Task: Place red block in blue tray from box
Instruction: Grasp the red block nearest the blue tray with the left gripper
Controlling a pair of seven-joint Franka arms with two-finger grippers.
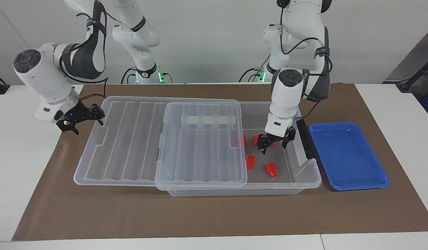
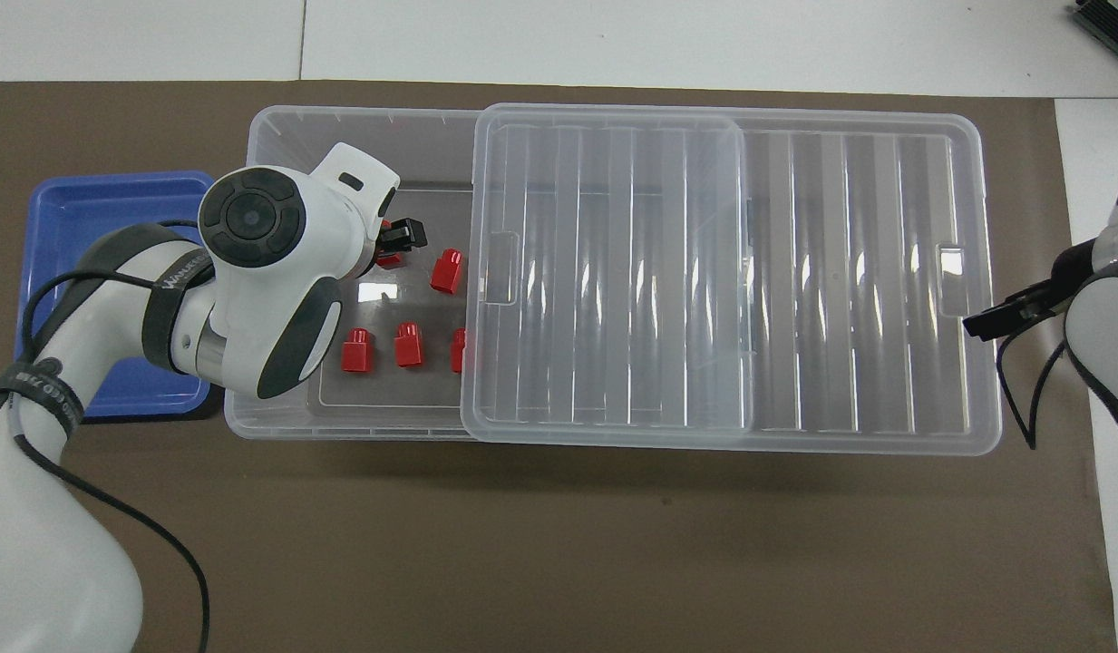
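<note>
The left gripper (image 1: 273,143) is over the open end of the box (image 1: 305,180), fingers spread and gripping nothing, hovering well above the red block (image 1: 257,140) at the box floor's side farther from the robots; that block's long axis cannot be read from overhead because the fingers cover it. The blue tray (image 1: 349,156) lies empty just beside the box at the left arm's end of the table, so the left arm is the nearer one for the transfer. The right gripper (image 1: 80,117), fingers apart, waits at the slid-back lid (image 1: 130,139) edge.
</note>
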